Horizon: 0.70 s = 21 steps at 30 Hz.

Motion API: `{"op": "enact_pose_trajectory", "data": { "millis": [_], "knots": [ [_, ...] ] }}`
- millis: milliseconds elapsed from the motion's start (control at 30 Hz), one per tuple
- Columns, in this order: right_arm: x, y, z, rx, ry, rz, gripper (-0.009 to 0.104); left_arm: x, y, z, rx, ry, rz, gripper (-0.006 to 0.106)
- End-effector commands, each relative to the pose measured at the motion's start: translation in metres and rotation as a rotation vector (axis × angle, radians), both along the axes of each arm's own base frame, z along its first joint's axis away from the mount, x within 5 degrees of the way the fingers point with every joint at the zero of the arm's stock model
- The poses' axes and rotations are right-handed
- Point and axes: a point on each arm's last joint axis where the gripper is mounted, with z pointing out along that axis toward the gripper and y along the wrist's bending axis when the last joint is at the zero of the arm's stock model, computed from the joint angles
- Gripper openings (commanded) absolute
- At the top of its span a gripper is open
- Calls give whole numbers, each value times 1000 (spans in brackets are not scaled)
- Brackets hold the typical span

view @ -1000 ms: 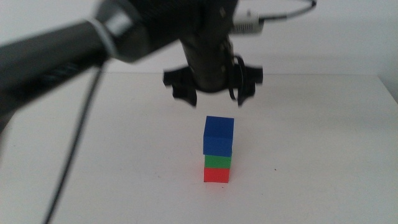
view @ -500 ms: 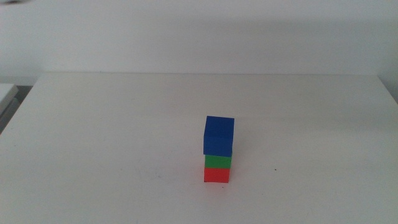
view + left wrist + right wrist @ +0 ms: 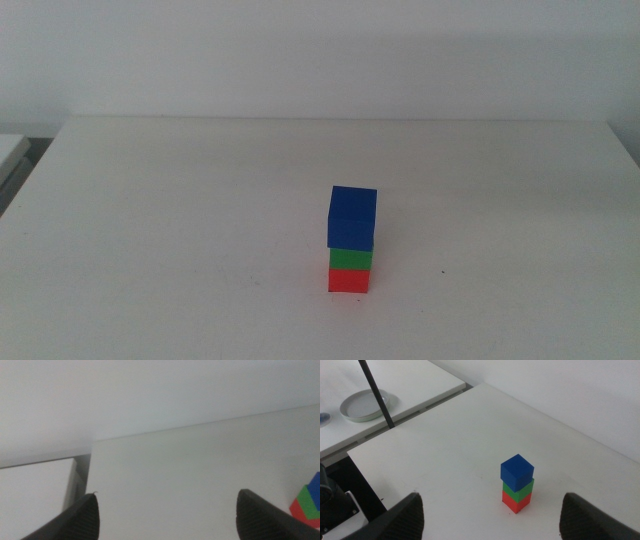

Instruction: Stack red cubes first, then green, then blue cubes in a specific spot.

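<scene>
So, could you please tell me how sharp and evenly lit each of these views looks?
Middle view: soft, even light, blue cube crisp. Left wrist view: hazy, stack cut off at the edge, left claw blurred. Right wrist view: sharpest, faint shadow by the red cube, right claw blurred.

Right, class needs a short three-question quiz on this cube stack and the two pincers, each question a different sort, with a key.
1. True or false: the blue cube sits at the bottom of the stack.
2. Multiple choice: the green cube rests directly on A) the white table, B) the red cube, C) a plate.
3. Fill in: the left pincer and right pincer both stand ____, gripping nothing.

Key
1. False: it is on top, set slightly askew.
2. B
3. open, well apart from the stack.
</scene>
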Motion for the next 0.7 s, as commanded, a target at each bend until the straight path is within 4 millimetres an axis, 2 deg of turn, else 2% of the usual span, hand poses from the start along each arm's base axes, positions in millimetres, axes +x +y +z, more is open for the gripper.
{"op": "enact_pose_trajectory", "data": {
  "millis": [0, 167, 667],
  "knots": [
    [-1, -1, 0, 7, -9, 5, 84, 1, -5, -2, -49, 0, -32, 94],
    [-1, -1, 0, 6, -10, 3, 84, 2, -12, 4, -138, -48, -84, 94],
    [-1, -1, 0, 8, -8, 6, 84, 5, -9, 1, -94, -53, -57, 94]
  ]
}}
